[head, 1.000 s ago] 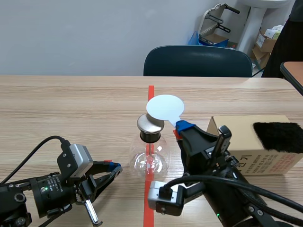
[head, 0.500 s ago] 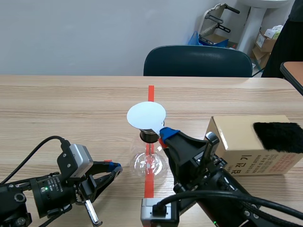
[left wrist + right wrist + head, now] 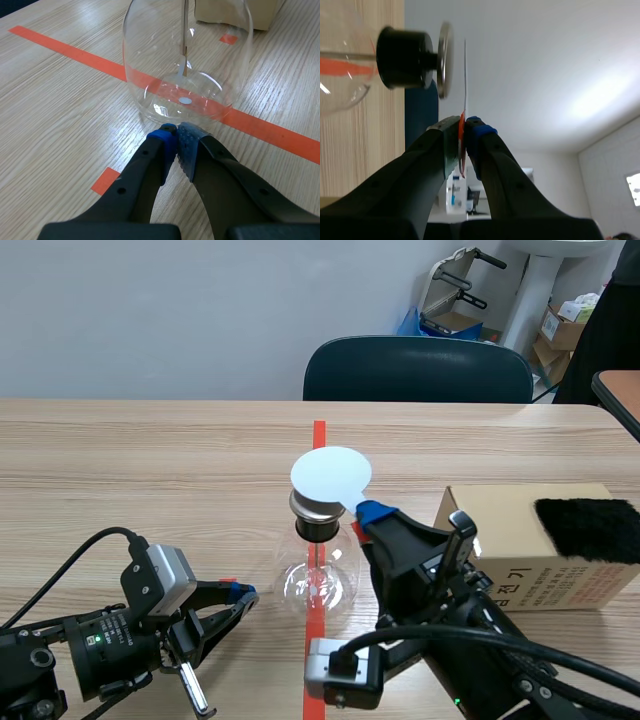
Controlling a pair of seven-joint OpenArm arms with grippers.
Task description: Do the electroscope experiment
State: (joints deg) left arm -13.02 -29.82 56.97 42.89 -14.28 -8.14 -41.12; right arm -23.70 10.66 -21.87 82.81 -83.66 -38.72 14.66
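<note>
The electroscope is a clear glass flask (image 3: 318,585) with a black stopper and a metal disc top (image 3: 317,506), standing on the red tape line. My right gripper (image 3: 362,513) is shut on the red handle of a white round paddle (image 3: 331,476), held just above the metal disc. In the right wrist view the thin paddle (image 3: 465,75) stands edge-on, close beside the metal disc (image 3: 444,60); the right gripper (image 3: 463,131) pinches its handle. My left gripper (image 3: 176,142) is shut on nothing, tips right at the base of the flask (image 3: 186,60). The left gripper (image 3: 240,598) rests low on the table.
A cardboard box (image 3: 530,550) with a black fur pad (image 3: 587,529) on top sits at the right. A dark chair (image 3: 418,370) stands behind the table's far edge. Red tape line (image 3: 319,436) runs down the middle.
The right gripper carried the white paddle left over the electroscope, then back a little to the right; it now hovers over the disc. The left arm has not moved.
</note>
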